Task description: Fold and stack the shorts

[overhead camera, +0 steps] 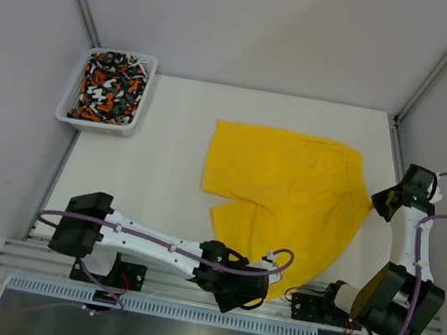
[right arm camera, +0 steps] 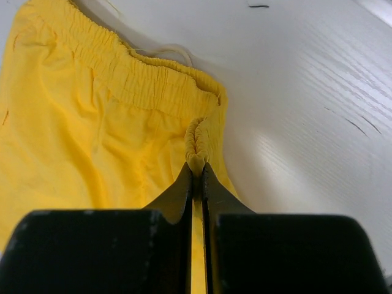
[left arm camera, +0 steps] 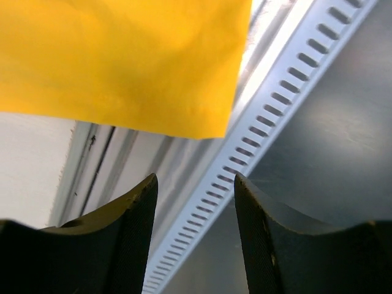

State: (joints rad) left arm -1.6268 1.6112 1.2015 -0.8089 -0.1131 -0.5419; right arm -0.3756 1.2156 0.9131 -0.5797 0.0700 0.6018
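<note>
Shorts in plain yellow [overhead camera: 287,195] lie spread flat on the worktop [overhead camera: 161,183], waistband [right arm camera: 153,86] to your right and legs running left. The near leg's hem corner [left arm camera: 208,122] hangs past the near edge just ahead of your left gripper [left arm camera: 195,184], whose jaws stand partly apart around nothing. Your right gripper [right arm camera: 196,168] has the only hold, jaws pinched narrow on the waistband's end at the right side, so a fold across likely hinges on that arm. Patterned shorts [overhead camera: 113,86] sit bundled in the white basket [overhead camera: 69,109] at the far left corner, well apart from both arms.
</note>
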